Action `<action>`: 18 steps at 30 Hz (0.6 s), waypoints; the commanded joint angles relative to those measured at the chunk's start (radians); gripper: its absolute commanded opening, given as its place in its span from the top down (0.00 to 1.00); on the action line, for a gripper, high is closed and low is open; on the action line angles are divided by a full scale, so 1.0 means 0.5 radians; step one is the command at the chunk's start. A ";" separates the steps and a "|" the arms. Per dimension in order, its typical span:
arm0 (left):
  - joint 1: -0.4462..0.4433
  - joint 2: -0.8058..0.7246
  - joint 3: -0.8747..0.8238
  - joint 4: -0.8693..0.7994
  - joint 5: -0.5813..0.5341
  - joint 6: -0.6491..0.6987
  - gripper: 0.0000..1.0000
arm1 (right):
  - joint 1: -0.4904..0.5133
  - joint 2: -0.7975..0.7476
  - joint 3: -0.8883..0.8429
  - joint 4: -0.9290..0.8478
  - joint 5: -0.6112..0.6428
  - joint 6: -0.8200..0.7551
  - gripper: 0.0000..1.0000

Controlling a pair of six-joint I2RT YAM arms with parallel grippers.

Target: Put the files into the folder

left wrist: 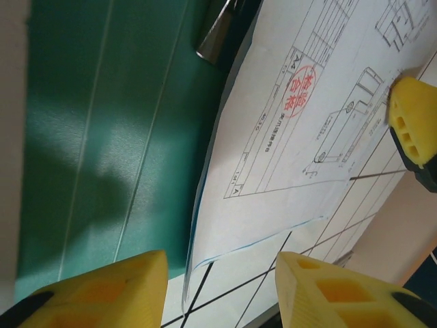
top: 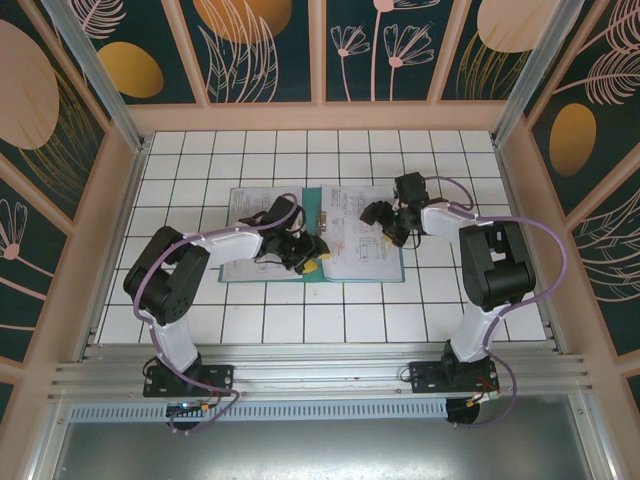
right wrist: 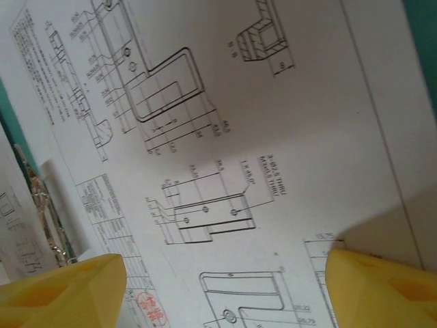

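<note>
Jaws spread and empty, the left gripper (left wrist: 220,287) and right gripper (right wrist: 225,283) hover over printed sheets (right wrist: 273,123) on the open green folder (left wrist: 89,137); a dragging finger could crumple loose pages.

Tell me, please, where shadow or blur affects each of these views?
Top external: evenly lit and sharp. Left wrist: a dim shadow patch crosses the green folder, and the near left fingers are blurred. Right wrist: the printed sheet reads clearly, with a shadow at its lower right beside the soft-focus right fingers.
</note>
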 commanded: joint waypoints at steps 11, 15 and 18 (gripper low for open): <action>0.346 -0.301 -0.124 -0.232 -0.278 0.144 0.55 | 0.207 0.073 0.471 -0.118 0.035 -0.021 0.23; 0.445 -0.307 -0.209 -0.235 -0.307 0.215 0.56 | 0.290 0.223 0.636 -0.113 0.008 -0.019 0.23; 0.489 -0.281 -0.250 -0.235 -0.316 0.256 0.57 | 0.348 0.360 0.794 -0.126 -0.012 -0.032 0.24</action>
